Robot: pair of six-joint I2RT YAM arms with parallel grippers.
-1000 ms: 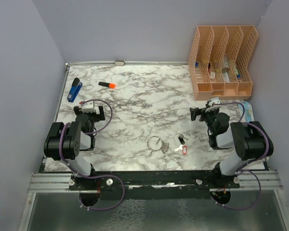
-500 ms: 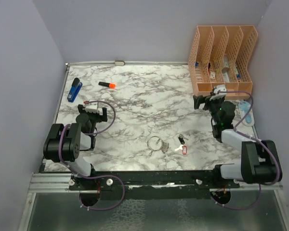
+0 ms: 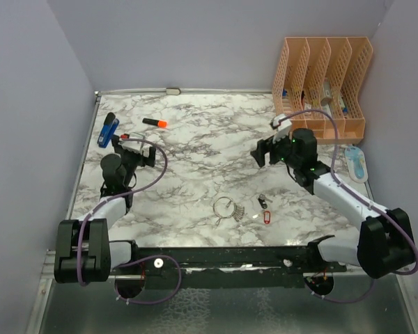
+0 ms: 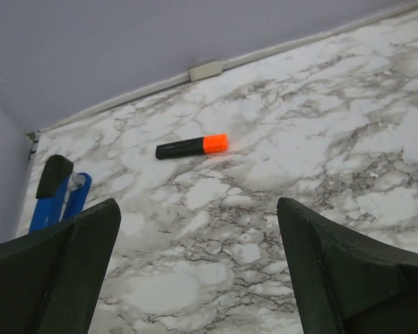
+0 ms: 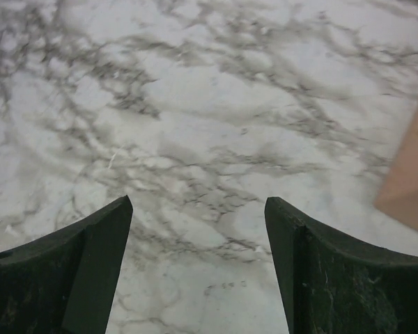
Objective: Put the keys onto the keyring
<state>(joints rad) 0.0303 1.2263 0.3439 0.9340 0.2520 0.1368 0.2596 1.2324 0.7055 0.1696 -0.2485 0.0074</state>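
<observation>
**Task items.** The keyring lies flat on the worktop. It sits back from the right tool toward that arm's base, offset to the tool's left. A few small silver pieces fan out from its rim. They appear to be keys already threaded, though the overhead view is too coarse to confirm this. Two loose keys lie just beside the ring, almost straight behind the right tool on its base side: the dark-headed key and, nearer the base, the red-tagged key. Neither touches a tool. All of these items are well apart from the left tool, behind it and far to its right.

**Tool state.** Both tools hang above the worktop. The left tool stands wide, with nothing between its fingers. The right tool's fingers are also parted and hold nothing. Neither wrist camera shows the ring or the keys.

**Surroundings.** An orange-capped marker lies ahead of the left tool, and a blue stapler lies ahead and to its left. An orange file rack stands ahead of the right tool, on its right.

**Step in hand.** This is judged to be the approach stage; no item is gripped.

**Next move.** Bring the right tool back over the loose keys and pinch one by its head. Bring the left tool across to steady the ring.
</observation>
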